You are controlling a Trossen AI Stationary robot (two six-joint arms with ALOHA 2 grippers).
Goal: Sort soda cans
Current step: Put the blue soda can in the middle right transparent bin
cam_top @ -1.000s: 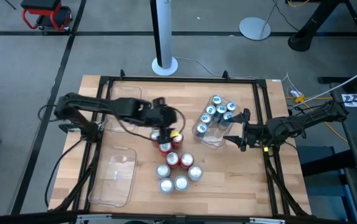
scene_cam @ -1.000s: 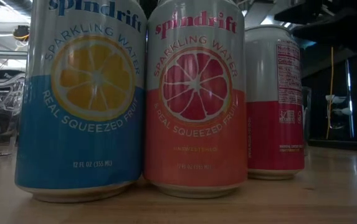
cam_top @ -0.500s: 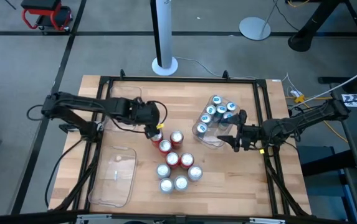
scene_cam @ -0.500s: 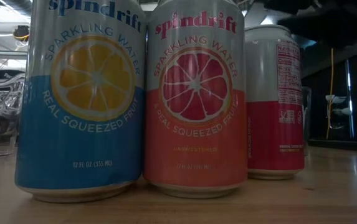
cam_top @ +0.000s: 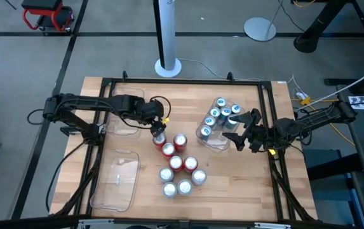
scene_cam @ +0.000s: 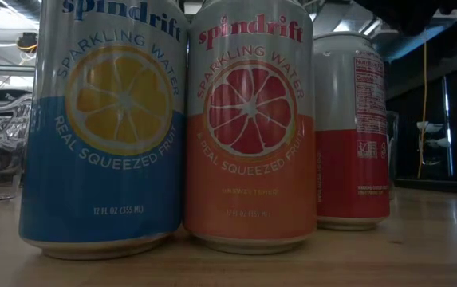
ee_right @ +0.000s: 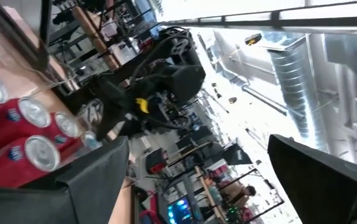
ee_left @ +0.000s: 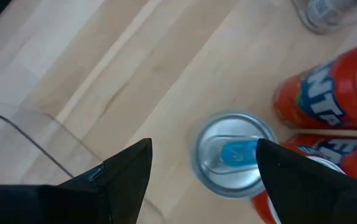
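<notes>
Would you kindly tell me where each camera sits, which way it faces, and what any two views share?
High: overhead, straight down on the table; both arms, left gripper, right gripper.
Low: at tabletop height, level across the table; blue can, pink can; no arm clearly shown.
Left wrist: down past its own open fingers on a silver-topped can.
Right wrist: tilted toward the room; own fingers, red cans.
Shared: that silver-topped can also shows in high.

1. A wooden table (cam_top: 137, 191) is seen
2. Loose soda cans (cam_top: 180, 168) are stood at centre
3. Clear trays (cam_top: 115, 181) are laid toward 8 and 10 o'clock; a can-filled tray (cam_top: 215, 141) toward 2
</notes>
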